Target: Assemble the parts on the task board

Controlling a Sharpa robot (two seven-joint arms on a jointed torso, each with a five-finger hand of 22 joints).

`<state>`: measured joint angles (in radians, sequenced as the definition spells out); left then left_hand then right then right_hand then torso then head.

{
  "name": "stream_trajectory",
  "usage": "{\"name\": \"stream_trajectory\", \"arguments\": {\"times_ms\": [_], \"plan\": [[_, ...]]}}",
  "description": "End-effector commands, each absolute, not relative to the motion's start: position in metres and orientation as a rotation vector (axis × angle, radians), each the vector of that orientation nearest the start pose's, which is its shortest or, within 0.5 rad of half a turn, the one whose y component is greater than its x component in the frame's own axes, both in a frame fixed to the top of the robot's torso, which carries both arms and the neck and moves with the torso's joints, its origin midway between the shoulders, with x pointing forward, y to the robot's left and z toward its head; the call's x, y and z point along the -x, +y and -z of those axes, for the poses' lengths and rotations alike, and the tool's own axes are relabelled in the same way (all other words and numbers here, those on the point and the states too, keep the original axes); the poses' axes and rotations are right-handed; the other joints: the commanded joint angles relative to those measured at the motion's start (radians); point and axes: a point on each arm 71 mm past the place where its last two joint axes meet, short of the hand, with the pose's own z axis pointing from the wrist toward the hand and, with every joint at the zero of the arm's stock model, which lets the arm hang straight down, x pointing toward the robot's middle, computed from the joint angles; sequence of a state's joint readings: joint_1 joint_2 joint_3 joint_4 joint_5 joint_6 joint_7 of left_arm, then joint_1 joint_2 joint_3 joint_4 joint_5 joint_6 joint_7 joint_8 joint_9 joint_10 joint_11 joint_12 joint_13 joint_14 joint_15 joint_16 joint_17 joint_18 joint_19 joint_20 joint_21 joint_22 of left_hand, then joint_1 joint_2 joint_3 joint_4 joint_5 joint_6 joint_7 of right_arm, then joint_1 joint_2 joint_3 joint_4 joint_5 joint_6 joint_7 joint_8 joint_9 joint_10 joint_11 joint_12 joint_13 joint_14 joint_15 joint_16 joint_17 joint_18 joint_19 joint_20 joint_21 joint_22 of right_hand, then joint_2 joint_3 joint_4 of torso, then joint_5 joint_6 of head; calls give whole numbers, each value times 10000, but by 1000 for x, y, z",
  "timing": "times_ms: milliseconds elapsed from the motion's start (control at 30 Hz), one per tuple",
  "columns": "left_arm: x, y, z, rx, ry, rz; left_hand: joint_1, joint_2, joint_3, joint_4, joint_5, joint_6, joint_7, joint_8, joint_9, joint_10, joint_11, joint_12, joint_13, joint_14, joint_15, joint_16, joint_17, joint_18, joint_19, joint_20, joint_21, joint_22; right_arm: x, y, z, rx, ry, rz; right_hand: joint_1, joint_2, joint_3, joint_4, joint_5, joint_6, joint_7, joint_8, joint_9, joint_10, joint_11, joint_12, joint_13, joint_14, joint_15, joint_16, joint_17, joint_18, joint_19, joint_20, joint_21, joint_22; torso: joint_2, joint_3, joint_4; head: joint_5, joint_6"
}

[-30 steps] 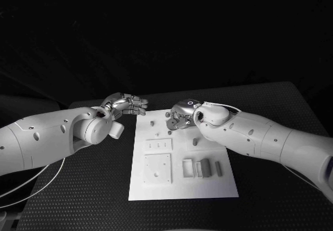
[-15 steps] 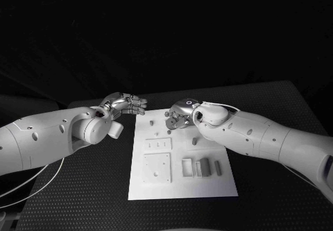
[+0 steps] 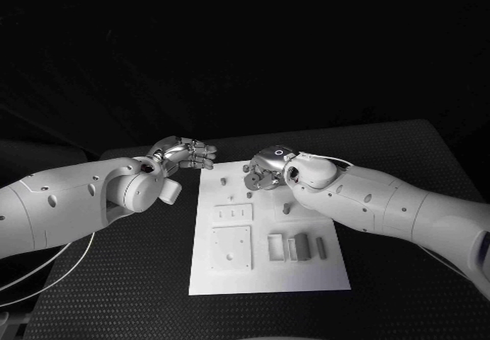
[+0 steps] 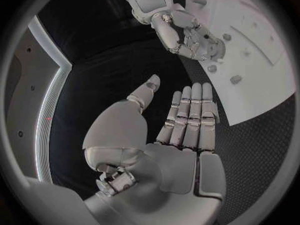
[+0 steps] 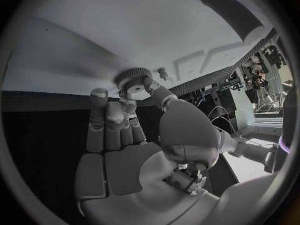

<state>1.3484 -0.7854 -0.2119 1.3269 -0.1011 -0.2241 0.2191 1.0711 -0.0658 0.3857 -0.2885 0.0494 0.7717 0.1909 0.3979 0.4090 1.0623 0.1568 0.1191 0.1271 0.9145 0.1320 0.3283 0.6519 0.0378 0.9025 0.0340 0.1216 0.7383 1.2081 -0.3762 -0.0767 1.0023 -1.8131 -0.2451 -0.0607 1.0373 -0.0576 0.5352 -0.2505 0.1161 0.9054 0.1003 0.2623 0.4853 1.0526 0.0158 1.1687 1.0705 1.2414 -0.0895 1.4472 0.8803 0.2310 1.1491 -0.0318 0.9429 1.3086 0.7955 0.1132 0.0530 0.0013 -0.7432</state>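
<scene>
1. My two arms met over the far end of the task board (image 3: 268, 273), the white plate lying lengthwise in the middle of the black table (image 3: 408, 156); across the last second neither the board nor anything on it had shifted.

2. My left hand (image 3: 187, 153) hung above the table just off the board's far left corner, released, fingers straight and side by side, holding nothing. It had barely stirred, its fingers drawing in not at all.

3. My right hand (image 3: 265, 168) stayed over the board's far edge, thumb and fingers pinched around a small round ridged part (image 5: 133, 76). Only my right forearm had rolled a little.

4. Nearer me, the recessed plates (image 3: 231, 246) and upright blocks (image 3: 297, 247) sat in the board's middle and near half, untouched.

5. Small pegs (image 3: 288, 208) stood along the board's far half, one close below my right hand.

6. I judged that the round part had not yet been seated: the pinch was holding and the hand was hovering, so the insertion remained ahead, and the left hand waited unused.
</scene>
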Motion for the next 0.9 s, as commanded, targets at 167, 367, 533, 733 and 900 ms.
{"name": "stream_trajectory", "arguments": {"times_ms": [167,367,533,733,900], "plan": [[-530,242,183,10044,16314,12968,-28,4,-13,-3,-2,25,57,-72,2,13,49,-49,1,77,20,-69,15,130,63,5,-37,-2,-553,-100,220,5741,15746,-3812,-25,-14,10,-104,27,366,250,178,129,61,-25,66,-29,46,-40,8,-19,308,39,-57,36,170,3,4,728,27,26],[-530,244,183,10060,16292,12938,-29,4,-12,-3,-2,23,57,-74,2,13,49,-52,1,79,19,-72,18,130,65,4,-38,-1,-549,-101,216,5748,15328,-3817,-43,-8,11,-106,25,384,244,187,136,77,-32,67,-39,57,-47,6,-22,308,52,-61,37,168,1,3,717,31,46],[-530,245,183,10066,16279,12926,-29,5,-12,-3,-2,23,57,-74,2,13,49,-52,1,79,19,-73,19,130,65,4,-39,-1,-545,-100,212,5834,15043,-3868,-43,-24,14,-120,25,403,236,197,142,88,-39,66,-46,65,-53,4,-24,308,59,-66,38,168,1,9,717,38,65],[-529,246,183,10074,16267,12915,-30,7,-11,-4,-2,23,56,-74,2,15,49,-54,2,81,19,-75,23,131,67,4,-40,0,-539,-98,206,6064,14483,-3991,-64,-69,14,-124,24,417,228,202,148,111,-47,60,-63,80,-62,-6,-30,308,75,-72,38,164,2,13,720,61,64],[-530,247,183,10080,16216,12883,-31,8,-10,-4,-2,24,55,-74,3,17,49,-56,2,83,19,-78,26,130,68,4,-43,0,-536,-94,203,6228,14058,-4113,-64,-119,35,-124,28,435,217,208,154,142,-58,51,-86,103,-73,-20,-40,308,99,-85,36,159,4,6,723,76,79]]}}
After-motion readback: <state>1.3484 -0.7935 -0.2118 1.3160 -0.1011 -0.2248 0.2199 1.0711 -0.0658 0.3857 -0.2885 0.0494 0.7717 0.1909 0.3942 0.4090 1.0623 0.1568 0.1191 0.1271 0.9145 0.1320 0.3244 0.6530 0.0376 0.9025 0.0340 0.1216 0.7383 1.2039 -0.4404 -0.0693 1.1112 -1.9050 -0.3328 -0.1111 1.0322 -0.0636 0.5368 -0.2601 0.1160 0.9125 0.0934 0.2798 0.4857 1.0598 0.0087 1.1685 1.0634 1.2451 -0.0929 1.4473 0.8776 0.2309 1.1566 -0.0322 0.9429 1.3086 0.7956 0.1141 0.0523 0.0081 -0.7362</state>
